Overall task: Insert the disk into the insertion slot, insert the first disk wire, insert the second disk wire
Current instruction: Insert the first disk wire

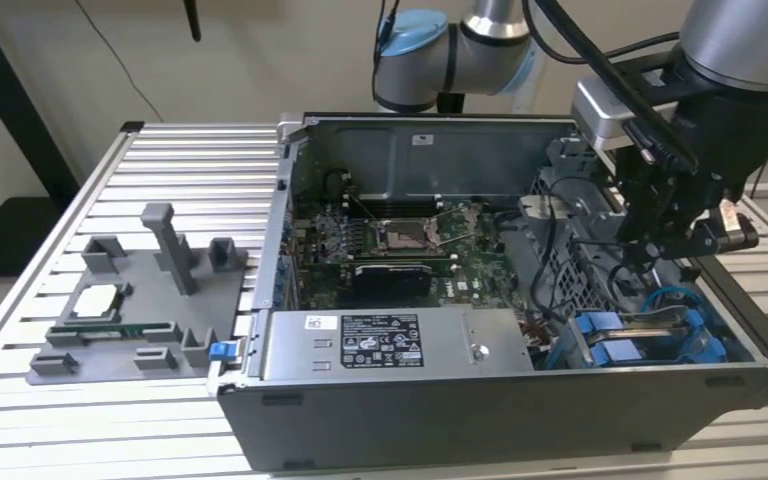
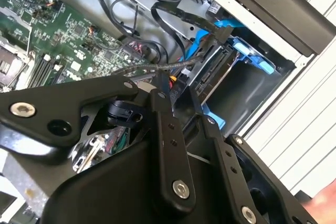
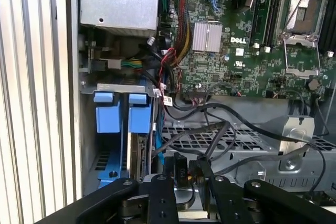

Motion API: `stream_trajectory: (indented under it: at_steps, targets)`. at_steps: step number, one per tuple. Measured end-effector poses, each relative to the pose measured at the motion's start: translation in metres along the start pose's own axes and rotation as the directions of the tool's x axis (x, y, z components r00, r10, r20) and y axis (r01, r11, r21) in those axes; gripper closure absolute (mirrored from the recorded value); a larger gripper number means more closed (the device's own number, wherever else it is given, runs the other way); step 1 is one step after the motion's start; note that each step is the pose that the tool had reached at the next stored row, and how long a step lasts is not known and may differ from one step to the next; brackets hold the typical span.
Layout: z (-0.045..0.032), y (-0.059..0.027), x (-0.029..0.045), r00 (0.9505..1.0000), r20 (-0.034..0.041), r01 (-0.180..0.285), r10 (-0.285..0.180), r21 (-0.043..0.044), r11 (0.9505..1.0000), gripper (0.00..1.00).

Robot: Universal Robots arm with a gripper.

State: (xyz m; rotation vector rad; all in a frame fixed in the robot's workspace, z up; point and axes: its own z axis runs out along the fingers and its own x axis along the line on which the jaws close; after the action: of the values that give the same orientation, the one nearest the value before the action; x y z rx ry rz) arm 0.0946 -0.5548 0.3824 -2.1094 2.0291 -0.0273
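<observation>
An open computer case (image 1: 491, 420) sits on the slatted surface (image 1: 77, 440), its long side along the near edge; just behind that wall lies the grey power supply box (image 1: 384, 345). In the case's near corner, toward the exterior view's right edge of the surface, stands the insertion slot (image 3: 118, 88); the disk (image 3: 137, 156) is already seated in it on edge, with the blue tabs of its frame standing up beside a second blue tab. The first step therefore looks done, and I judge the work to be at the wire steps.

In the first wrist view the end effector (image 3: 187, 167) hangs just above the tangle of black wires (image 3: 220, 129) beside the slot, over a perforated metal wall (image 3: 210, 140); a small dark piece sits at its tip, but I cannot tell whether it is clamped on this or merely near it. In the second wrist view a blue wire (image 2: 198, 43) runs toward the disk's end; I cannot tell whether it is plugged in.

As I judge it, a wire step calls for a plug squared to the disk's socket, with loose loops kept out of the way.

Farther back lies the motherboard (image 1: 398, 240); a grey fixture (image 1: 144, 300) rests toward the exterior view's left edge; the arm (image 1: 744, 50) rises at the far corner.
</observation>
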Motion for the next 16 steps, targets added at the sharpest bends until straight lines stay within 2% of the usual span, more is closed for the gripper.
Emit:
stream_trajectory:
  at_steps: [2,3,13,16]
  targets:
    - [0.0000,0.0000,0.0000,1.0000,-0.0001,0.000,0.000,0.0000,1.0000,0.00]
    - [0.0000,0.0000,0.0000,1.0000,-0.0001,0.000,0.000,0.0000,1.0000,1.00]
    - [0.0003,-0.0003,0.0004,1.0000,0.0001,0.000,0.000,-0.0016,1.0000,1.00]
    - [0.0009,-0.0033,0.0022,1.0000,-0.0001,-0.003,0.003,-0.0216,0.9998,1.00]
